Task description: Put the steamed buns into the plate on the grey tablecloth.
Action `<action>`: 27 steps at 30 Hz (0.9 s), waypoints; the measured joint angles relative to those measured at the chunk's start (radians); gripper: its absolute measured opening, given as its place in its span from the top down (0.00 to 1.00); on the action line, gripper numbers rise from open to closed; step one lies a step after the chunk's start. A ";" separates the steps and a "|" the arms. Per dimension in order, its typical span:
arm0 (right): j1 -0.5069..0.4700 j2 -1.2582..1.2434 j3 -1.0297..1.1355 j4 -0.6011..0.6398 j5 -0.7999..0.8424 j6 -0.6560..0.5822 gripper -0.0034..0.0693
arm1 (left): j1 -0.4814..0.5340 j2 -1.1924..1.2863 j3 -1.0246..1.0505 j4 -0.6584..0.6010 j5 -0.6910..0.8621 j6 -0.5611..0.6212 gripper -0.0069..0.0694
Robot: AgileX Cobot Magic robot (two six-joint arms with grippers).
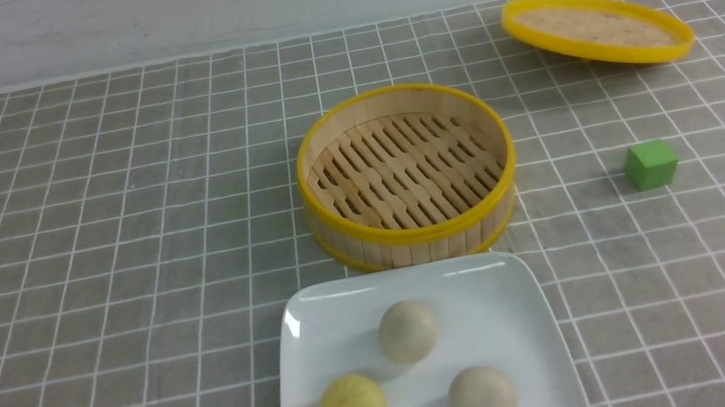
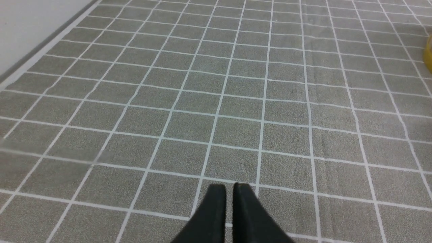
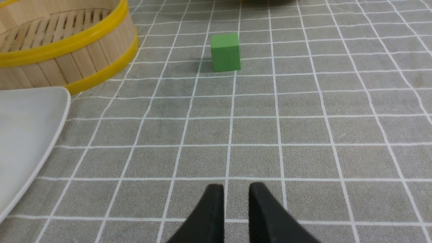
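Front view faces forward; wrist views skim low over the grey tablecloth (image 1: 118, 237).

Open grey tablecloth (image 1: 82, 243) leftward; steamer (image 1: 407, 174) touching plate (image 1: 322, 313), green cube (image 1: 651, 165) rightward.

Three steamed buns (image 1: 407, 331) are sitting apart from each other in the glossy white square plate (image 1: 518, 295), two cream and one pale yellow. The plate is lying flat on the grey tablecloth (image 1: 82, 243), which is showing thin white grid lines.
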 joint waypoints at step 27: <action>0.000 0.000 0.000 -0.001 0.000 0.000 0.74 | 0.000 0.000 0.000 -0.001 0.000 0.001 0.79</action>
